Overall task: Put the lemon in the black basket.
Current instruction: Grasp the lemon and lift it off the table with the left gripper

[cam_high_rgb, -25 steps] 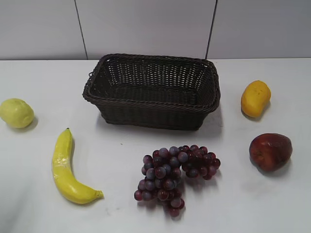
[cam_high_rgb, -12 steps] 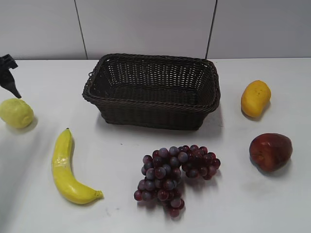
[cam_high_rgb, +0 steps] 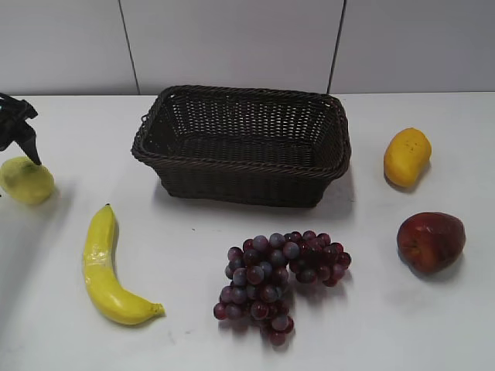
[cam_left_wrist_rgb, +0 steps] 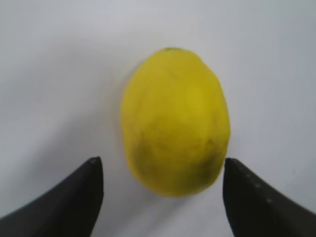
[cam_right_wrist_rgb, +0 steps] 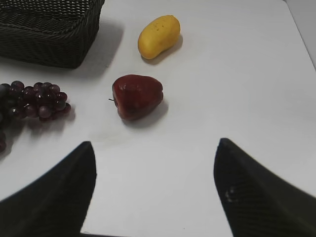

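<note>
Compared with half a second back, my left gripper (cam_high_rgb: 17,127) has come further into the exterior view at the far left and now sits lower, its black fingers overlapping the top of the lemon (cam_high_rgb: 25,179); a second ago it was not in that view at all. The fruit and the black basket (cam_high_rgb: 242,144) have not shifted.

From my left wrist camera the left gripper (cam_left_wrist_rgb: 163,170) has its jaws spread wide, one dark fingertip (cam_left_wrist_rgb: 81,190) on either side of the lemon (cam_left_wrist_rgb: 175,121), clear white table showing between the left tip and the skin but almost none at the right tip. The lemon lies on the table at the left edge, well apart from the basket. Its long axis runs straight away from that camera, narrower end pointing away, broad end between the fingertips.

My right gripper (cam_right_wrist_rgb: 154,170) hangs over bare table, jaws wide and empty.

I count one lemon, one basket, one banana (cam_high_rgb: 104,269), one bunch of purple grapes (cam_high_rgb: 277,280), one red apple (cam_high_rgb: 430,240) and one orange-yellow oblong fruit (cam_high_rgb: 406,156).
</note>
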